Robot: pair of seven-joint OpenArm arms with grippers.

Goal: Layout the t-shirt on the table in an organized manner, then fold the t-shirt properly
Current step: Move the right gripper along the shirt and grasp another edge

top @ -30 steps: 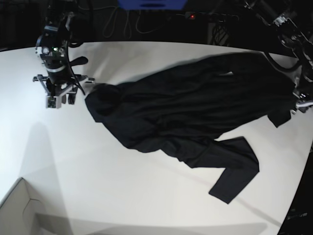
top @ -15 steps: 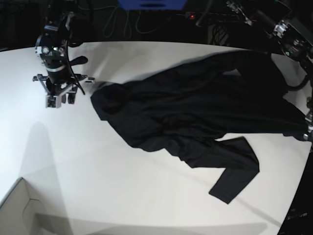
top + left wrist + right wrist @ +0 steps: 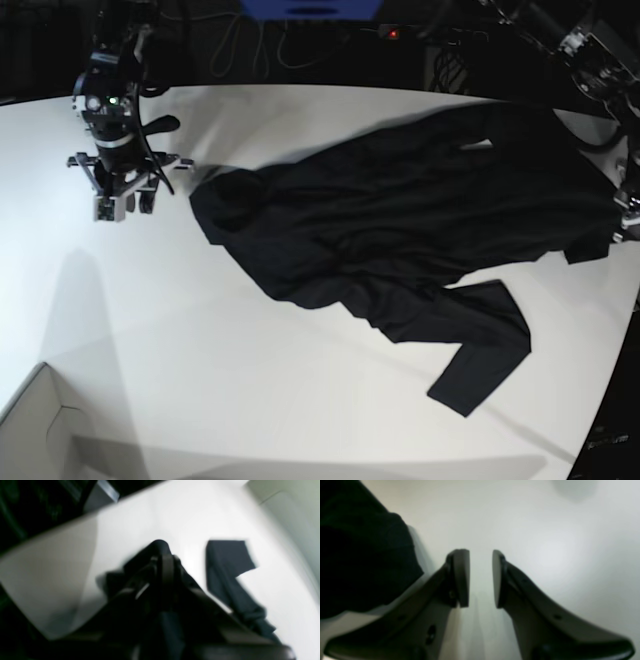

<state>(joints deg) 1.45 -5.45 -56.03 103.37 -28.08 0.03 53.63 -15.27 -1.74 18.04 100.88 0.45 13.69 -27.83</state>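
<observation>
Black wrinkled t-shirt (image 3: 400,225) diagonally across white table (image 3: 200,350).

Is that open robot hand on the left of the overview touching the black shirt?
Apart. In the right wrist view, the right hand hangs open over bare table, with the t-shirt off to one side; the base view shows white table between them too.
</observation>
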